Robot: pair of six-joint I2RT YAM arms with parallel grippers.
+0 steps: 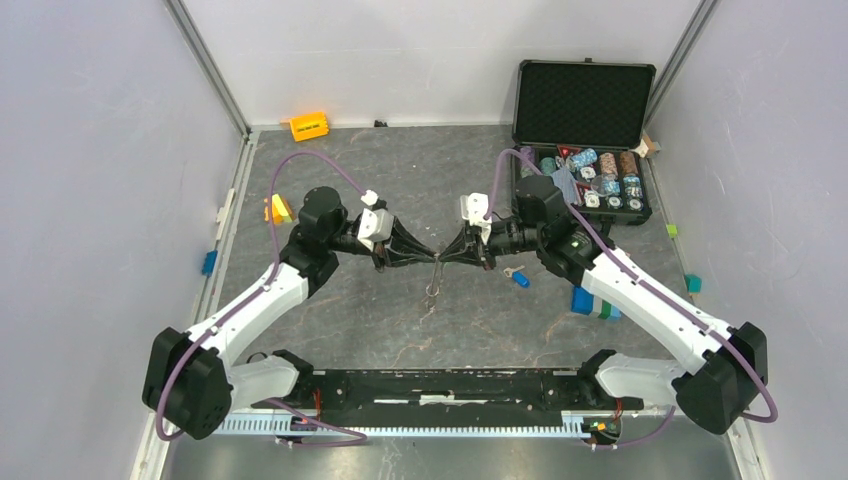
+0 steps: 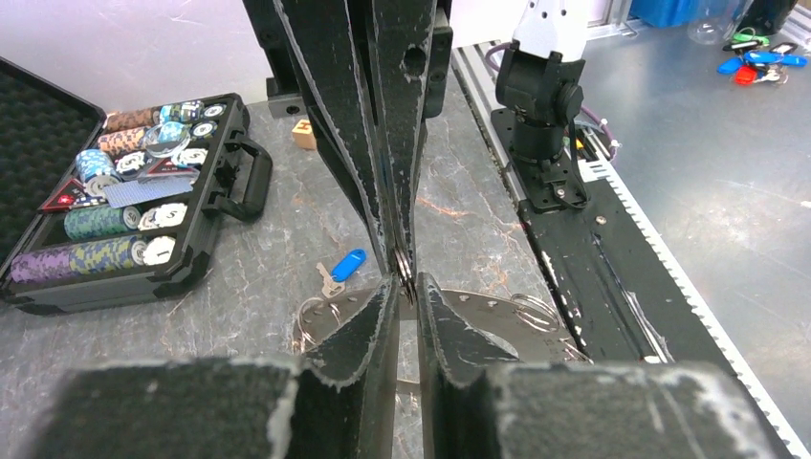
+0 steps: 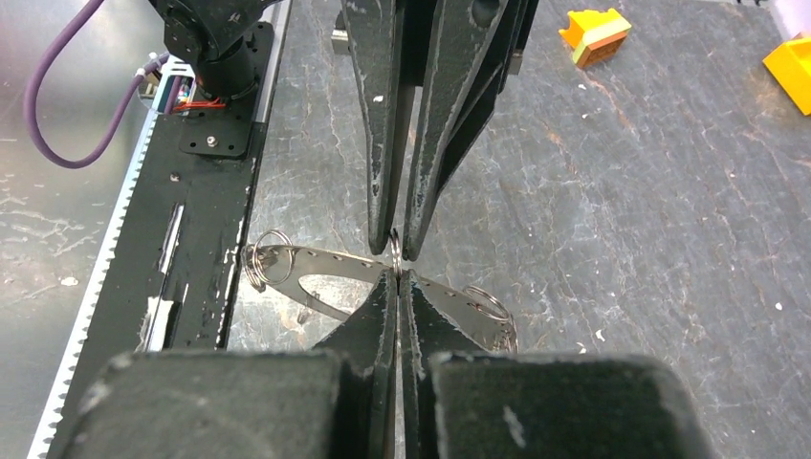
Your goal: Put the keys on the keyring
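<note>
One slip threatened over the middle of the bench [image 1: 330, 305]: your right gripper [image 3: 397, 275] pinched shut on the keyring [image 3: 325, 260], your left gripper [image 2: 408, 285] sat almost closed, hold unclear, so uneven pulling could have dropped it.

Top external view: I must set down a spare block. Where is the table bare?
Bare: far strip between orange block and poker chip case; near patch between keyring and base rail. Crowded: right side, by blue key and blue and green blocks; centre, where left pincer and right pincer meet.

One keyring [image 3: 325, 260], one blue key [image 2: 346, 265], one chip case [image 1: 585, 105] — two arms: left arm [image 1: 250, 305], right arm [image 1: 650, 300].
</note>
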